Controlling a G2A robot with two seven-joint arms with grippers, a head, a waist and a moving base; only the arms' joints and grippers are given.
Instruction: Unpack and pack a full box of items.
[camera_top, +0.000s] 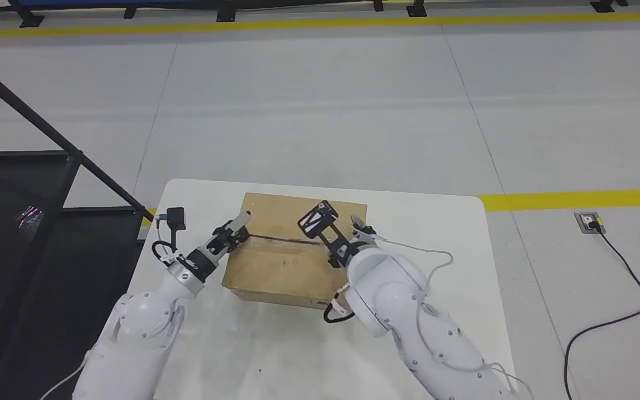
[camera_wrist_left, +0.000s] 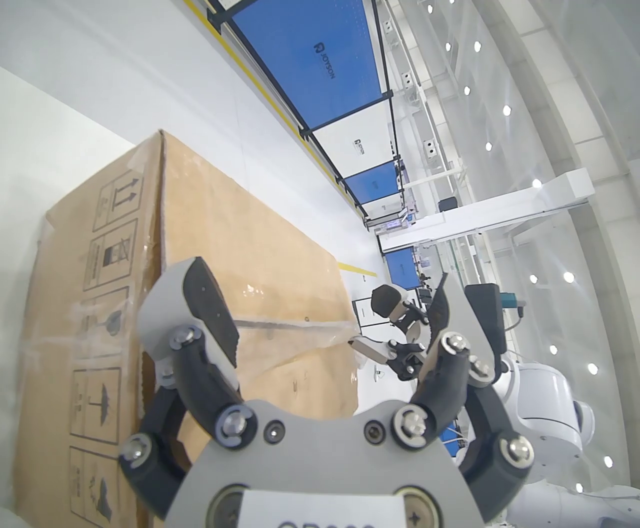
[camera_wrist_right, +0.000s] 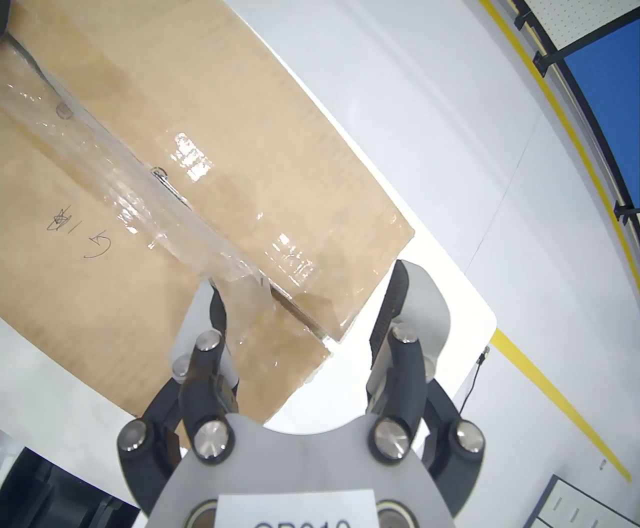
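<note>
On the white table (camera_top: 440, 225) the cardboard box (camera_top: 285, 262) sits closed, clear tape (camera_wrist_right: 150, 200) along its top seam. Printed handling symbols (camera_wrist_left: 107, 250) line one side; pen scribbles (camera_wrist_right: 80, 230) mark the top. Left gripper (camera_wrist_left: 320, 290) and right gripper (camera_wrist_right: 307, 285) hang wide open at opposite ends, holding nothing

Count by kind, all items tallied.
Cardboard box (camera_top: 290, 255): 1, with 2 top flaps, 1 clear tape strip (camera_wrist_right: 130, 200) and 5 printed pictograms (camera_wrist_left: 107, 320) on one side. White surface (camera_top: 440, 240): 1. Grippers: 2, left gripper (camera_wrist_left: 320, 300) and right gripper (camera_wrist_right: 307, 285). Small black device (camera_top: 175, 216) with cable: 1.
</note>
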